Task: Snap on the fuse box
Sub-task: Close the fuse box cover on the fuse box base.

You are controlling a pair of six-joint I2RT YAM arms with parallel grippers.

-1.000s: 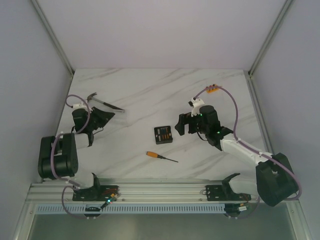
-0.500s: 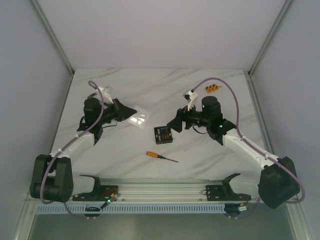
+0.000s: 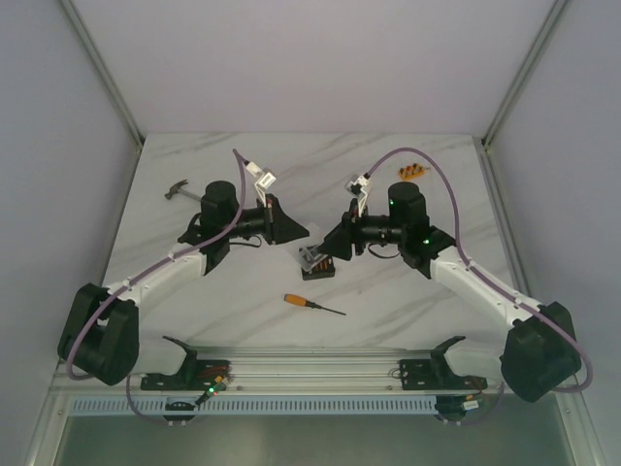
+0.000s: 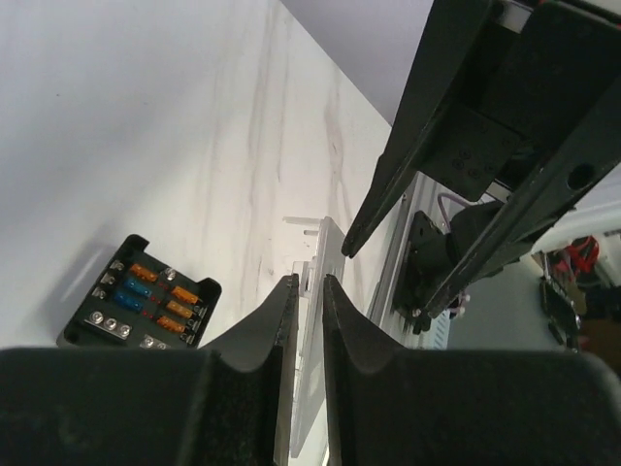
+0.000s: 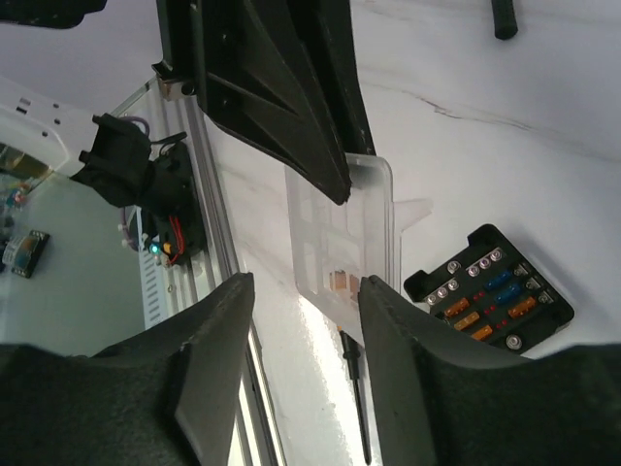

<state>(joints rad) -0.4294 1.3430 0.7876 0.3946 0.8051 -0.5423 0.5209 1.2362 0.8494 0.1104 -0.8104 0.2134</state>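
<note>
The left arm has just swung in from the left side of the table, and its fingers [image 4: 309,282] are pinched tight on a thin clear cover [image 5: 347,228], held on edge just above the fuse box [image 3: 318,265]. The box itself hasn't budged: it sits flat around the middle of the table, a bit toward the near edge, fuses facing up and uncovered. The right arm has leaned in from the other side, and its fingers [image 5: 306,283], wide apart a moment ago, are drawing in around the cover's lower end; from here they look half spread, not clamped on it yet. So I'd say the lid has arrived but isn't seated, and it needs turning flat and lining up before any pressing. The orange screwdriver [image 3: 312,305] lies untouched nearer the near edge.
</note>
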